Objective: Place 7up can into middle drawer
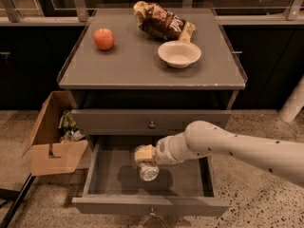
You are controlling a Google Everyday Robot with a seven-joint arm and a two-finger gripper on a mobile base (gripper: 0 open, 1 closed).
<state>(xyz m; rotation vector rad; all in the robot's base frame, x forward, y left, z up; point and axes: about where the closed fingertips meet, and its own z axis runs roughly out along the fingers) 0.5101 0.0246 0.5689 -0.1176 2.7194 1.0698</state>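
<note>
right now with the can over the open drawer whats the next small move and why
Probably lower slightly and let go: the end effector holds the 7up can inside the open middle drawer, seemingly just above its bare floor.

White arm (228, 144), tan fingers (144, 153) over drawer (109, 175)
</note>
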